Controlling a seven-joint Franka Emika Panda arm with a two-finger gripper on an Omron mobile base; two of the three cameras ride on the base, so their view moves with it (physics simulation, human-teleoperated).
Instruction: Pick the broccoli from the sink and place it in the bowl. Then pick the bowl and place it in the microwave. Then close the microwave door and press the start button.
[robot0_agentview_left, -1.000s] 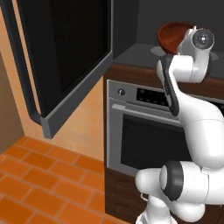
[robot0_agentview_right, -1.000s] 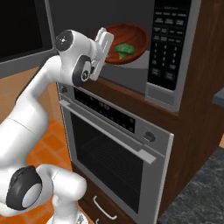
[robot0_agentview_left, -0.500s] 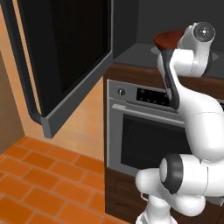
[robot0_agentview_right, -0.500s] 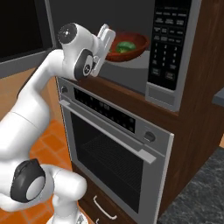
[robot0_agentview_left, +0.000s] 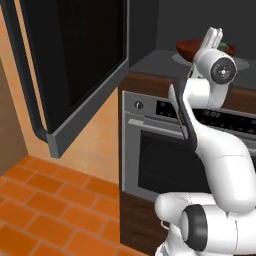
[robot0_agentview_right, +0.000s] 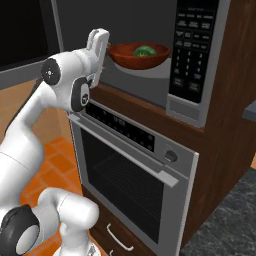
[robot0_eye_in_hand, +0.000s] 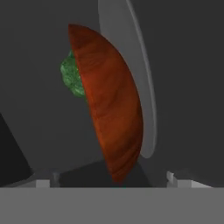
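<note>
Hand (robot0_agentview_right: 99, 46) points roughly level at the microwave (robot0_agentview_right: 200, 60) mouth, just beside the bowl (robot0_agentview_right: 139, 54) holding the broccoli (robot0_agentview_right: 144, 51); I cannot tell its finger spread.

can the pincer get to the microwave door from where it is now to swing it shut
Probably yes. The microwave door hangs wide open on the arm's left with nothing in between, but the pincer must first back away from the bowl.
</note>
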